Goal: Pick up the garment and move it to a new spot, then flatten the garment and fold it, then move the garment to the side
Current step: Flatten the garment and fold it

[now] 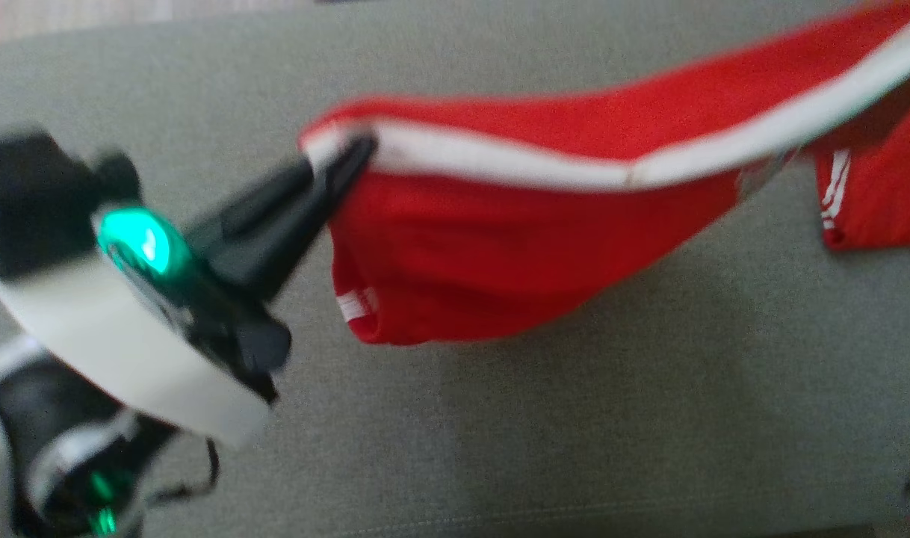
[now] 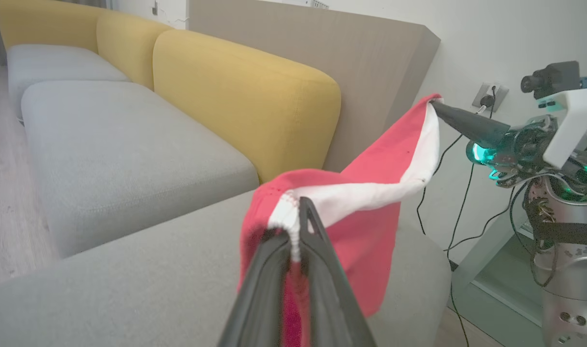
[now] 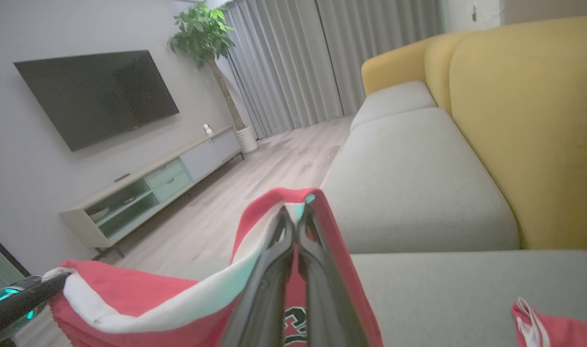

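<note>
Left pincer (image 1: pixel 348 161) is clamped tight on one end of the white band (image 1: pixel 500 161) that edges the red garment (image 1: pixel 515 254). Its dark fingers point up and to the right from the lower left of the head view, with a green wrist light (image 1: pixel 145 239) and a pale forearm behind them. At the band's other end the right pincer (image 3: pixel 296 217) is closed on the cloth as well. In the left wrist view that arm reaches in from the right, fingers roughly level.

The garment hangs stretched between the two in a shallow sag, held up over the grey sofa seat (image 1: pixel 537 448), its lower cloth drooping in a fold. Black lettering shows on it in the right wrist view. Another red piece with white stripes (image 3: pixel 549 323) lies on the seat; I cannot tell whether it belongs to the same garment.

Yellow back cushions (image 2: pixel 245 101) stand behind the seat. Across the wood floor (image 3: pixel 255 193) a low cabinet (image 3: pixel 144 193) holds small items on its open shelves, too small to name. A television (image 3: pixel 96 96) hangs above it, with a potted plant (image 3: pixel 202 29) and grey curtains (image 3: pixel 322 58) beyond.
</note>
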{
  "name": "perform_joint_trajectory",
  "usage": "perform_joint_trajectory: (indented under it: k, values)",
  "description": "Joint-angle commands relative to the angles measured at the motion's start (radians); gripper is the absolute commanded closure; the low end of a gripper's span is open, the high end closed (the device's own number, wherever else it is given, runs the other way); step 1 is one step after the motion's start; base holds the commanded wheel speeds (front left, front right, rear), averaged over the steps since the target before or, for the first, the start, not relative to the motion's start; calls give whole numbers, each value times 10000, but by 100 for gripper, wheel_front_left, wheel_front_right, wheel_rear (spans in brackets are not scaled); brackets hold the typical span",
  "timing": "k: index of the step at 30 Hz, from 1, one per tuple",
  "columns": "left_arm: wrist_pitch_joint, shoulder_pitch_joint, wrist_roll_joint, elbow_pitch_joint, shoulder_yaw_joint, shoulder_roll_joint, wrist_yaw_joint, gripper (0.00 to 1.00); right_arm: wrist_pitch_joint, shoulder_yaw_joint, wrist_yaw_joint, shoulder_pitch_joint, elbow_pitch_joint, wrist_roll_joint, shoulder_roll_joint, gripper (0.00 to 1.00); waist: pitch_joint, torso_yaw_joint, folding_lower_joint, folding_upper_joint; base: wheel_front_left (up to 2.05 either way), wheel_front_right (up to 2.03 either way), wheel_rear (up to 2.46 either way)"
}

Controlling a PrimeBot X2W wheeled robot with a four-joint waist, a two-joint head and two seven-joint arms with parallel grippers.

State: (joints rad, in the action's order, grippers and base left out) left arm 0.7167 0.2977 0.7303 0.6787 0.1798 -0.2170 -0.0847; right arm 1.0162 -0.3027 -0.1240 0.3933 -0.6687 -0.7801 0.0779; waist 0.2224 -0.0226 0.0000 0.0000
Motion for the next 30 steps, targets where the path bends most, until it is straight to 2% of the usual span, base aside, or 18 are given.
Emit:
perform_joint_trajectory:
  k: [1, 4, 8, 12, 15, 19, 22, 25, 30]
  values:
    - [221, 1015, 112, 282, -550, -178, 109, 100, 343, 121, -67, 1024, -164, -93, -61, 100, 499, -167, 0, 0, 0, 0, 0]
    - [583, 2609, 296, -609, -693, -174, 252, 100, 844, 129, -67, 2783, 856, 377, -142, 100, 952, -188, 0, 0, 0, 0, 0]
    - [532, 4657, -294, -3071, -761, -169, 433, 100, 756, 693, -67, 4813, 3039, 1879, -203, 100, 1465, -71, 0, 0, 0, 0, 0]
    - [-57, 6449, -1208, -5839, -461, 18, 521, 100, -511, 919, -67, 6614, 5588, 3577, -253, 100, 1859, 209, 0, 0, 0, 0, 0]
    - [-1025, 7696, -1986, -7850, -226, 248, 585, 100, -2329, 804, -67, 7955, 7542, 4377, -269, 100, 1893, 457, 0, 0, 0, 0, 0]
    - [-3063, 9139, -2824, -10105, -61, 704, 713, 100, -5231, 438, -67, 9276, 9986, 4572, -274, 100, 1684, 620, 0, 0, 0, 0, 0]
    - [-4416, 9949, -3153, -11475, -6, 937, 746, 100, -6722, 433, -67, 10010, 11527, 4312, -275, 100, 1795, 515, 0, 0, 0, 0, 0]
    - [-5444, 9940, -3280, -12770, 177, 1113, 573, 100, -7511, 1022, -67, 9849, 12785, 3708, -275, 100, 1716, 322, 0, 0, 0, 0, 0]
    - [-6156, 8980, -3101, -14123, 458, 1340, 220, 100, -7926, 2000, -67, 8436, 13540, 3103, -276, 100, 1540, 45, 0, 0, 0, 0, 0]
